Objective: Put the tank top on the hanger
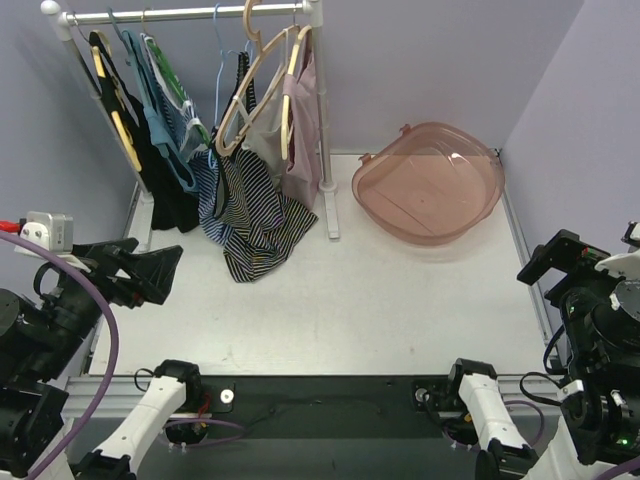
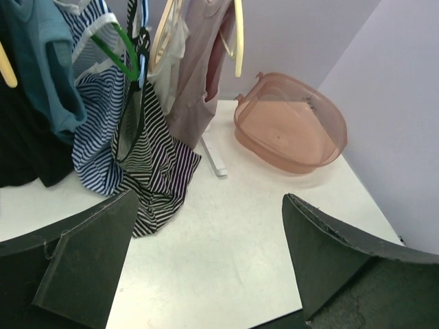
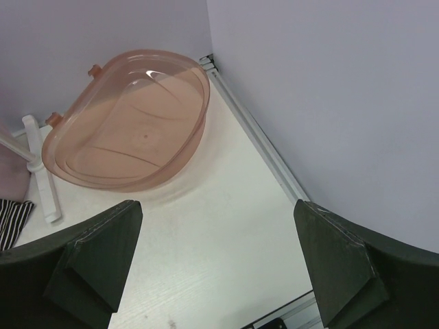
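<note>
The tank top (image 1: pixel 252 212), in thin black-and-white stripes, hangs from the clothes rack with its lower part crumpled on the table; the left wrist view shows it too (image 2: pixel 154 168), and a corner shows in the right wrist view (image 3: pixel 9 221). The hanger (image 1: pixel 217 68), a thin pale-blue rod, hooks over the rail above the top. My left gripper (image 1: pixel 152 270) (image 2: pixel 212 236) hovers open over the table to the left of the top and in front of it, with nothing between its fingers. My right gripper (image 1: pixel 556 258) (image 3: pixel 216 240) stands open and empty near the right wall.
A pink translucent tub (image 1: pixel 430 185) (image 3: pixel 130 133) sits at the back right. The white rack (image 1: pixel 180 14) holds several garments, among them a blue-and-white striped one (image 2: pixel 99 127), and tan wooden hangers (image 1: pixel 255 85). Its foot (image 1: pixel 328 205) rests on the table.
</note>
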Robot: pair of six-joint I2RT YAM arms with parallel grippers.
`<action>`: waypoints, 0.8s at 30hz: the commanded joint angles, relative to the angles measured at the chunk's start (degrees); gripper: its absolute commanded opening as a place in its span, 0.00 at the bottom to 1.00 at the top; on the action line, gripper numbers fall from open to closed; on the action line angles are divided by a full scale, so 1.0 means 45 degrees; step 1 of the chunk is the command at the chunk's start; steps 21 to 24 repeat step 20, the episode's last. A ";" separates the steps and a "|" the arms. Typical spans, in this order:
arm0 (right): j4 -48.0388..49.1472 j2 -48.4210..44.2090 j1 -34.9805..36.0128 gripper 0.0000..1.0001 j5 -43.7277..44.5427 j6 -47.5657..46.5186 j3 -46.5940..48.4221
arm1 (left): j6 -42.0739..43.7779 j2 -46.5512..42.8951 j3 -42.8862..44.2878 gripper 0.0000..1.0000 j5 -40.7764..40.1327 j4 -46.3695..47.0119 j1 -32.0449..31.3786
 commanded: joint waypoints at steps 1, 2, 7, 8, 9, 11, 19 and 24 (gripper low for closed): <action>-0.0200 0.0571 -0.0089 1.00 0.0537 -0.0268 0.0476 | 0.0395 -0.0242 0.0010 0.97 -0.0947 -0.0738 -0.0395; -0.0220 0.0571 -0.0070 1.00 0.0576 -0.0249 0.0515 | 0.0376 -0.0319 -0.0010 0.97 -0.1064 -0.0778 -0.0569; -0.0240 0.0649 -0.0069 1.00 0.0752 -0.0210 0.0535 | 0.0162 -0.0593 -0.0243 0.97 -0.1825 -0.0837 -0.1215; -0.0240 0.0630 -0.0089 1.00 0.0791 -0.0229 0.0516 | 0.0122 -0.0690 -0.0283 0.97 -0.1924 -0.0818 -0.1312; -0.0240 0.0630 -0.0089 1.00 0.0791 -0.0190 0.0496 | 0.0102 -0.0711 -0.0380 0.97 -0.1983 -0.0837 -0.1526; -0.0240 0.0571 -0.0070 1.00 0.0811 -0.0171 0.0399 | -0.0034 -0.0808 -0.0459 0.97 -0.2428 -0.0818 -0.1723; -0.0220 0.0512 -0.0069 1.00 0.0909 -0.0170 0.0262 | -0.0308 -0.1004 -0.0557 0.97 -0.3214 -0.0798 -0.2426; -0.0220 0.0493 -0.0069 1.00 0.0889 -0.0190 0.0262 | -0.0327 -0.1042 -0.0595 0.97 -0.3233 -0.0798 -0.2485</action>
